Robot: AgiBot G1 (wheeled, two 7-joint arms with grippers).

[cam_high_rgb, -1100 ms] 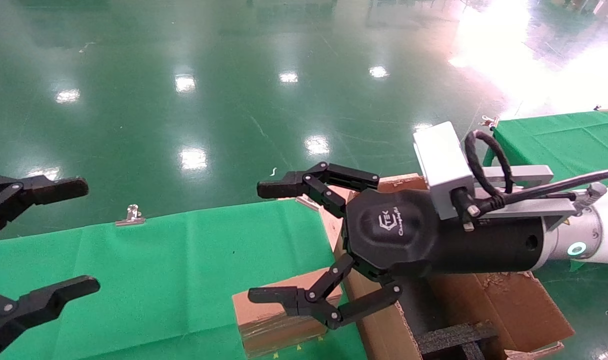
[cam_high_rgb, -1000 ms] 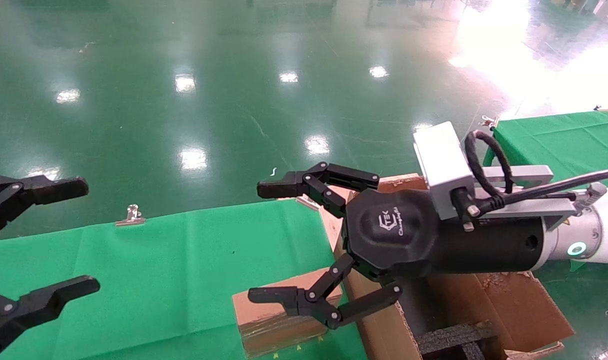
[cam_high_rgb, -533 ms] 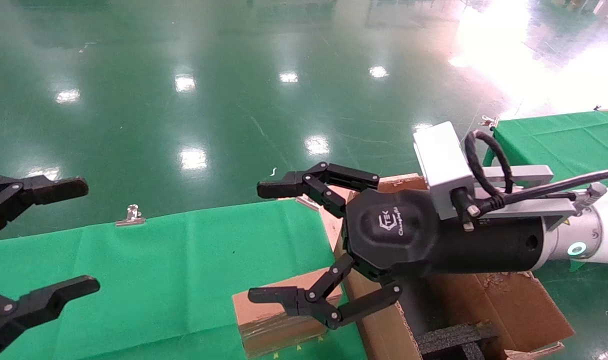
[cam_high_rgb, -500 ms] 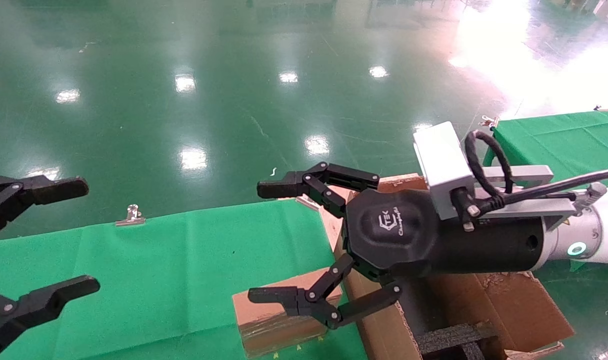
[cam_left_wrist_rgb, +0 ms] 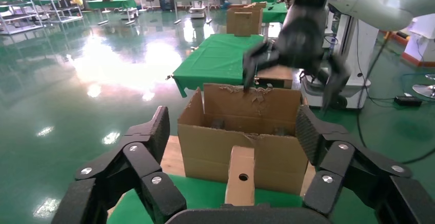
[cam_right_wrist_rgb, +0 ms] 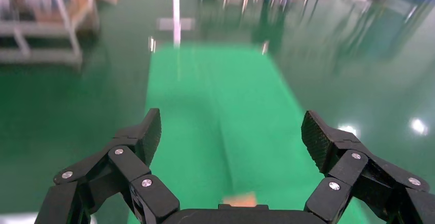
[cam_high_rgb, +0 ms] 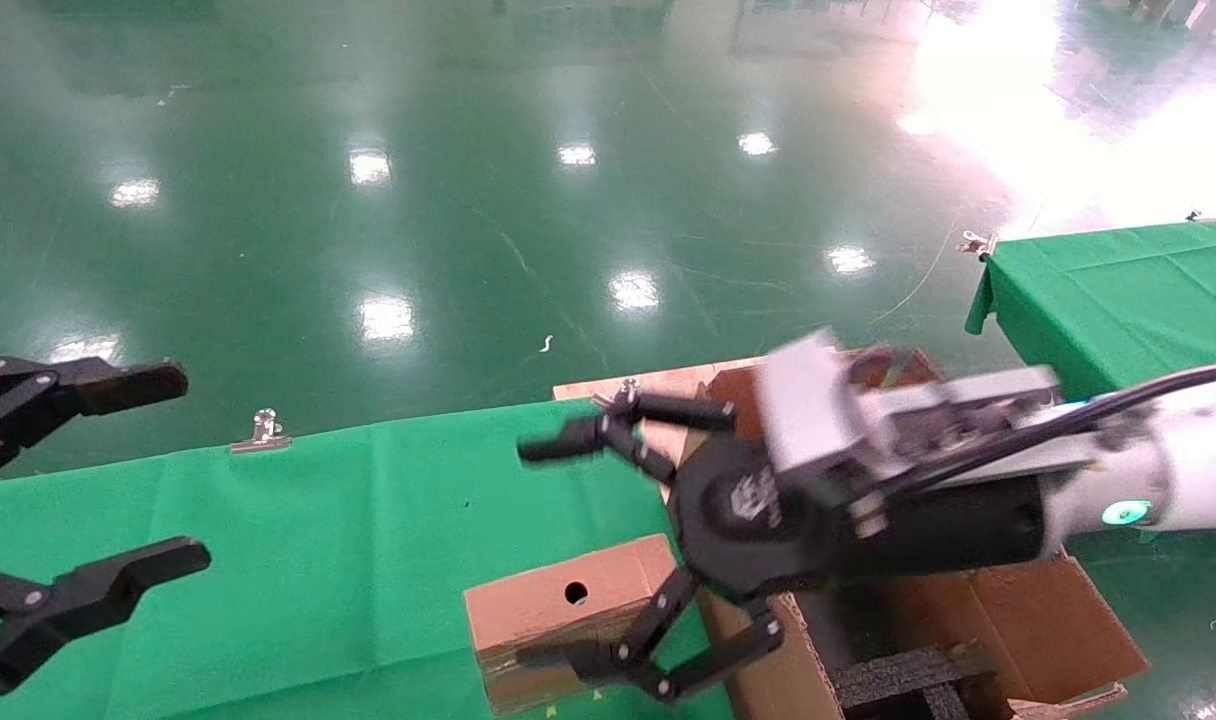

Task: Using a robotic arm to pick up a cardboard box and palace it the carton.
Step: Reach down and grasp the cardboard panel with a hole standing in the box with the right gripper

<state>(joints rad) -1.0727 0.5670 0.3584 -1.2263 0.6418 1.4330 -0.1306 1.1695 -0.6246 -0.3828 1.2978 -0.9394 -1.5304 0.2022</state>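
Observation:
The small brown cardboard box, with a round hole in its top, lies on the green cloth beside the carton. The white robotic arm reaches in from the right over the carton. Its right gripper is open, with one finger above the box's far side and one by its near side, not touching it. The left wrist view shows the box in front of the carton, with the right gripper above. My left gripper is open and empty at the far left. The right wrist view shows the open jaws over green cloth.
The green-clothed table has a metal clip on its far edge. Black foam inserts sit inside the carton. A second green table stands at the right. Shiny green floor lies beyond.
The right gripper has dropped and tilted down toward the small box, uncovering its top and hole. The left gripper has begun to close slightly.

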